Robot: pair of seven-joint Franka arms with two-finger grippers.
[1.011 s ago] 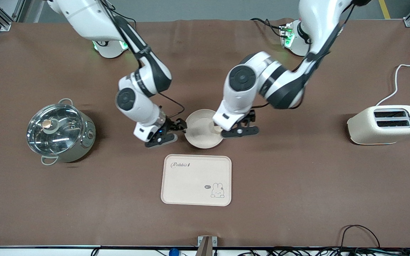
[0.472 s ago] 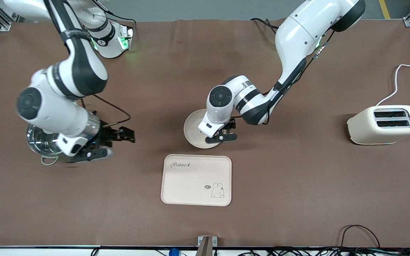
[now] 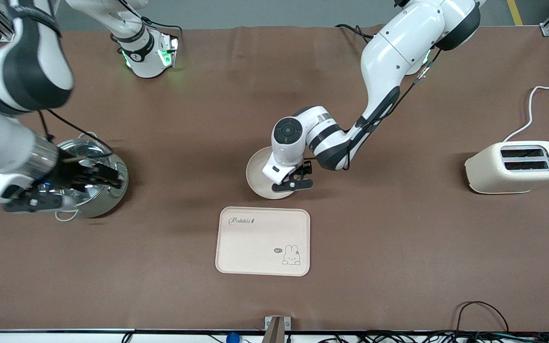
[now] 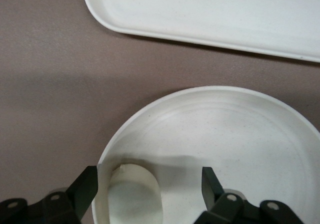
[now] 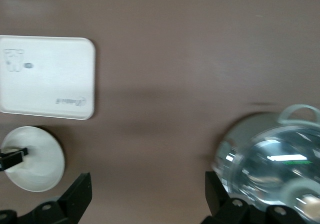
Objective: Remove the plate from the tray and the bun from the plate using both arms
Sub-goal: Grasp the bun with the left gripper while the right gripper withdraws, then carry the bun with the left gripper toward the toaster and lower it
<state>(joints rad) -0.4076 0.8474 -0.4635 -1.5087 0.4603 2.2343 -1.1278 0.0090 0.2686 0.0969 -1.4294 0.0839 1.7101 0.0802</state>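
Light: you get even, bright overhead light | Shadows: soft ones on the table (image 3: pixel 398 238) under both arms | Glare: bright streaks on the pot's glass lid (image 5: pixel 272 166) | Blur: your right wrist view smears; right arm (image 3: pixel 12 95) blurred in front view

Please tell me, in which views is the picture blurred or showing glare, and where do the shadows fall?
Front view: the right gripper and its arm smear with motion over the pot; soft arm shadows lie on the brown table. Right wrist view: whole frame blurred, with glare on the pot's glass lid. Left wrist view: sharp, the left gripper shading the plate around the bun.
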